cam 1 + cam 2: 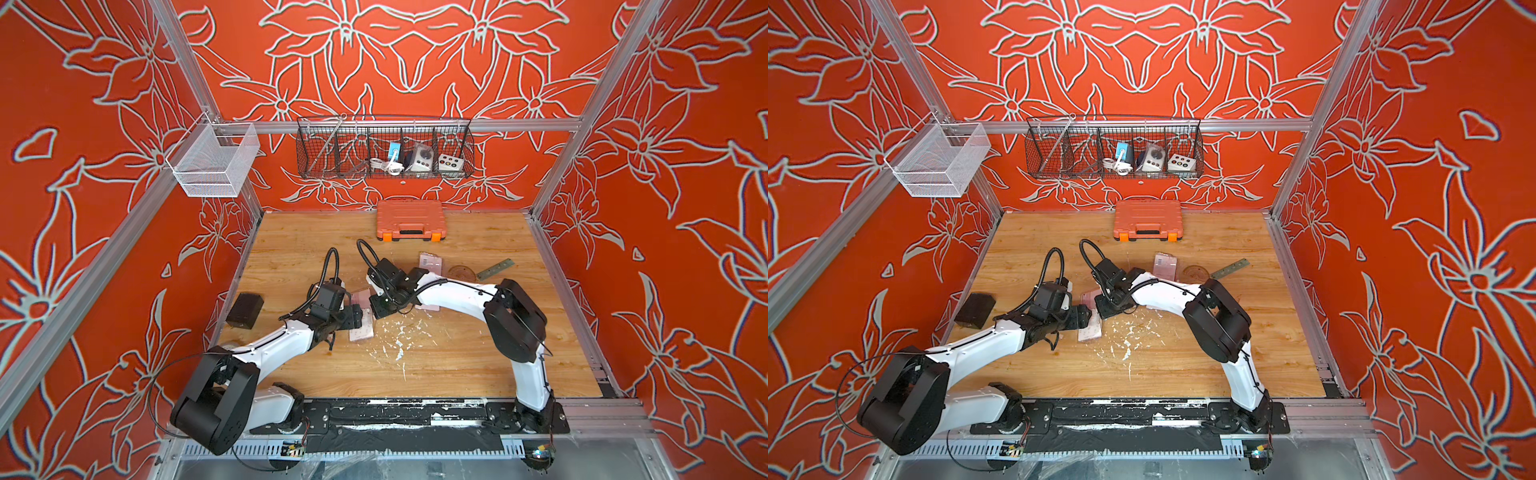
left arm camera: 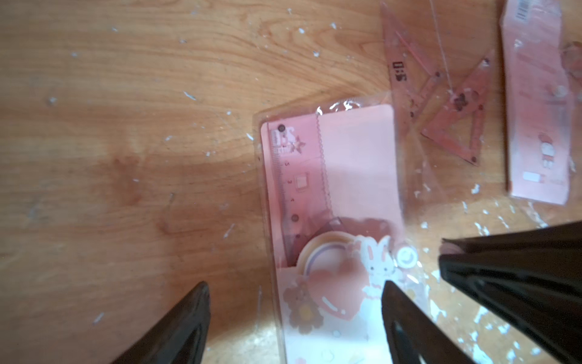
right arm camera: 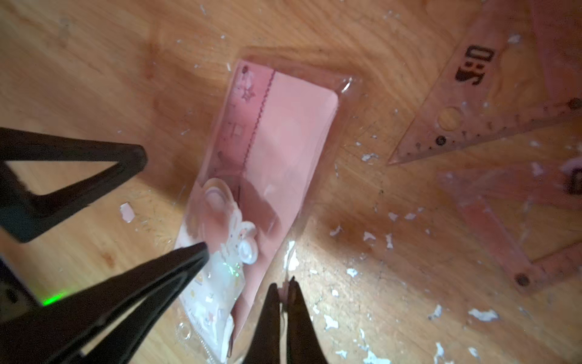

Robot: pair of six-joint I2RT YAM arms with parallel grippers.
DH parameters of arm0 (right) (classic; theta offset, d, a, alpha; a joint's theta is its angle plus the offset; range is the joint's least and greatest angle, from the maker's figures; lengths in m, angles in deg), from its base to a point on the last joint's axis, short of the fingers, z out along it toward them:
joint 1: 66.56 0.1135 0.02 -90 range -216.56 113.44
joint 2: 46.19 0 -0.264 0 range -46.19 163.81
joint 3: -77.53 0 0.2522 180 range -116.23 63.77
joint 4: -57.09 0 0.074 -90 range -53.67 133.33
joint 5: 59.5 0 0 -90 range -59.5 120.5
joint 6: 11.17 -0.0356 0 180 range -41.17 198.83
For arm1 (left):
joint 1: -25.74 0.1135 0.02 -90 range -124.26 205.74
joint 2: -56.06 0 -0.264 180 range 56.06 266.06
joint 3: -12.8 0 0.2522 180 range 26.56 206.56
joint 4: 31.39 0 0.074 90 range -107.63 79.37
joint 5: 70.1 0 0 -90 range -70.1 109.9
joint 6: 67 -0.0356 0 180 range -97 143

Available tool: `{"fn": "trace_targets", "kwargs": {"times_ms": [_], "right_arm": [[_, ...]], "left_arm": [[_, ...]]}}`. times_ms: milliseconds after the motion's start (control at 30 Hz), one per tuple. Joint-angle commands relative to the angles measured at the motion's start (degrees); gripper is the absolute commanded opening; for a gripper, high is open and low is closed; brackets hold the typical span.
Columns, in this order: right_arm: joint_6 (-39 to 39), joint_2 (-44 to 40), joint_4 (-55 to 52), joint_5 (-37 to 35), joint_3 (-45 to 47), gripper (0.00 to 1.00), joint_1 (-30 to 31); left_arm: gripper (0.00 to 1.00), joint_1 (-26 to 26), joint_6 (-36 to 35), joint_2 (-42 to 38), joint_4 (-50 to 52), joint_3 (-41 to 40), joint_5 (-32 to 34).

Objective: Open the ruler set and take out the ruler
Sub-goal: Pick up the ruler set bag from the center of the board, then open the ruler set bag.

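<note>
The ruler set (image 2: pixel 333 189) is a clear sleeve with a pink card, lying flat on the wooden table (image 1: pixel 457 365); it also shows in both top views (image 1: pixel 360 330) (image 1: pixel 1090 332). The pink see-through ruler (image 2: pixel 285 176) lies inside it along one long edge. My left gripper (image 2: pixel 296 318) is open, its fingers either side of the sleeve's decorated end. My right gripper (image 3: pixel 285 285) is shut, pinching the clear edge of the sleeve beside that same end. In the left wrist view the right gripper's fingers (image 2: pixel 504 268) come in from the side, pressed together.
Two loose pink set squares (image 3: pixel 472 104) lie close by, with a second pink packet (image 1: pixel 430 264) behind them. An orange case (image 1: pixel 410 220) stands at the back, a metal ruler (image 1: pixel 494 269) and brown disc (image 1: pixel 461 274) at right, a black box (image 1: pixel 245 311) at left. White flakes litter the table.
</note>
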Motion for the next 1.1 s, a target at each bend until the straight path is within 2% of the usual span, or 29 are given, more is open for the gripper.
{"fn": "trace_targets", "kwargs": {"times_ms": [0,167,367,467,567,800,900,1000,1067], "right_arm": [[-1.50,-4.66,2.16,2.94,2.28,0.00,-0.89],[-3.71,-12.02,9.81,10.96,10.08,0.00,-3.63],[-6.11,-19.73,16.12,17.10,17.58,0.00,-6.59],[-7.10,-21.90,17.75,18.48,19.60,0.00,-7.98],[-8.41,-23.48,20.37,19.60,21.51,0.00,-8.79],[-13.89,-25.52,27.17,21.11,24.69,0.00,-9.48],[-14.38,-25.57,27.97,21.76,24.63,0.00,-9.50],[-14.51,-25.66,28.29,21.57,24.90,0.00,-9.49],[-14.03,-25.91,27.91,21.24,24.98,0.00,-9.55]], "left_arm": [[0.85,0.05,-0.85,-2.36,1.87,1.73,-3.93],[0.86,-0.23,-1.65,-7.11,1.78,1.77,-11.31],[0.87,-0.19,0.47,-17.15,0.93,1.07,-13.33],[0.89,-0.26,1.90,-19.39,-1.30,0.67,-15.82],[0.90,-1.07,0.52,-18.11,-0.17,3.14,-20.25],[0.90,-4.34,-1.98,-10.05,5.30,7.59,-16.56],[0.84,-5.05,-1.28,-7.88,2.98,7.06,-15.95],[0.66,-5.42,-0.85,-5.96,2.36,7.27,-14.24],[0.64,-5.51,-0.74,-5.26,2.53,7.25,-13.02]]}}
